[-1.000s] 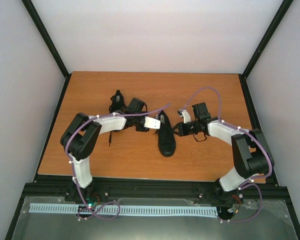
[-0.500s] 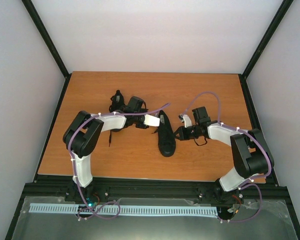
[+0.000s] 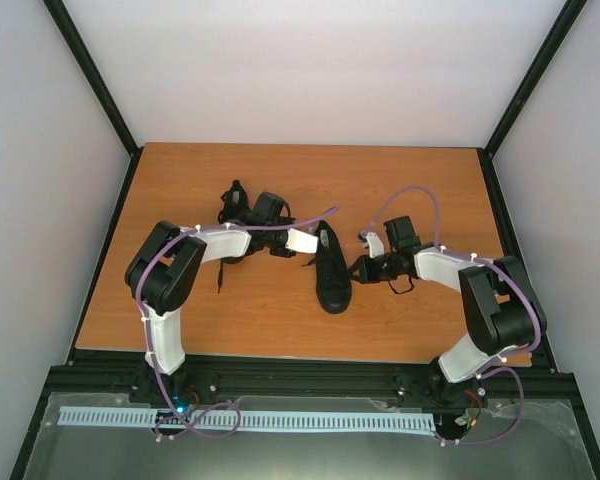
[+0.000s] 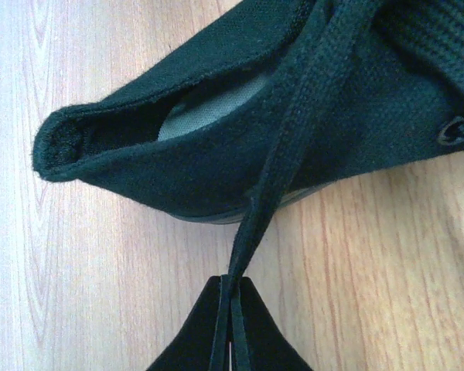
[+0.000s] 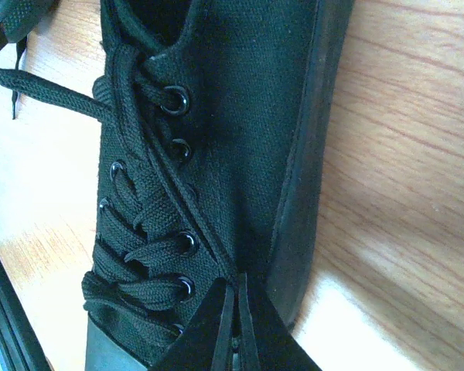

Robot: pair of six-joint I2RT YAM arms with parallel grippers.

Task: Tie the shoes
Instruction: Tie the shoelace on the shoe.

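One black shoe (image 3: 332, 272) lies mid-table with its toe toward the arms. The other shoe (image 3: 237, 208) sits farther back on the left, partly hidden by the left arm. My left gripper (image 3: 313, 244) is at the centre shoe's heel end and is shut on a lace (image 4: 288, 135). That lace runs taut from the closed jaws (image 4: 232, 280) up across the shoe's side (image 4: 178, 166). My right gripper (image 3: 358, 268) is against the same shoe's right side. It is shut (image 5: 237, 280) on the other lace (image 5: 194, 217), which leads up to the eyelets.
The wooden table (image 3: 230, 310) is framed by black rails and white walls. A loose lace (image 3: 219, 278) from the far shoe trails toward the front. Purple cables loop over both arms.
The right gripper has slid slightly nearer the front and closer to the shoe. The left gripper has drawn back a little toward the left. Both have stayed shut.
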